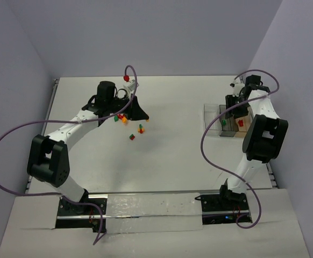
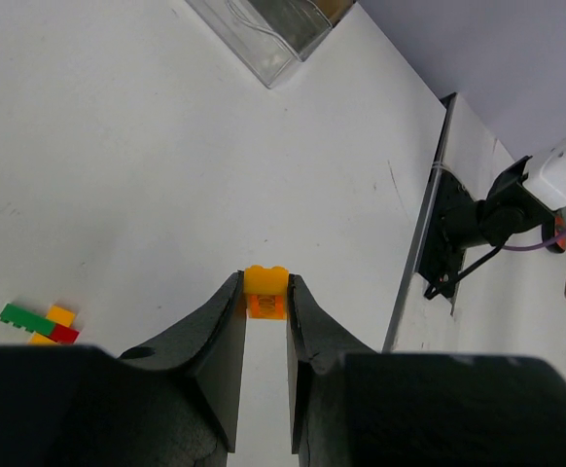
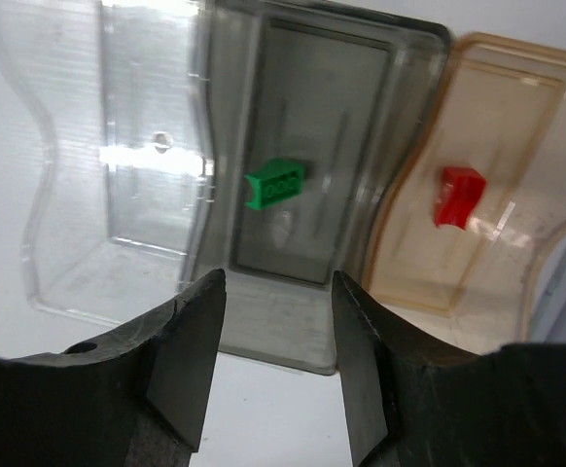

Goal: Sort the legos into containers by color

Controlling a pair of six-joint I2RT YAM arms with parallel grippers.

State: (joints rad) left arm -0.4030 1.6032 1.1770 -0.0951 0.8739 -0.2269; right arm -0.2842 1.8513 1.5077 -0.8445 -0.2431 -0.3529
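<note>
My left gripper [image 2: 265,300] is shut on an orange-yellow lego [image 2: 265,290], held between the fingertips above the white table. In the top view this gripper [image 1: 143,116] hovers beside the loose legos [image 1: 125,120]. A green, yellow and red cluster [image 2: 40,324] lies to its left. My right gripper [image 3: 276,292] is open and empty above the near edge of the containers [image 3: 205,117]. A green lego [image 3: 275,184] lies in the middle bin and a red lego [image 3: 458,195] in the tan-tinted bin. The left bin [image 3: 118,146] looks empty. The containers [image 1: 210,115] sit at the right in the top view.
More loose legos lie mid-table: a small stack [image 1: 141,129] and a green-red pair [image 1: 132,137]. A corner of the containers [image 2: 273,34] shows at the top of the left wrist view. The table's right edge and the right arm's base [image 2: 477,219] lie beyond.
</note>
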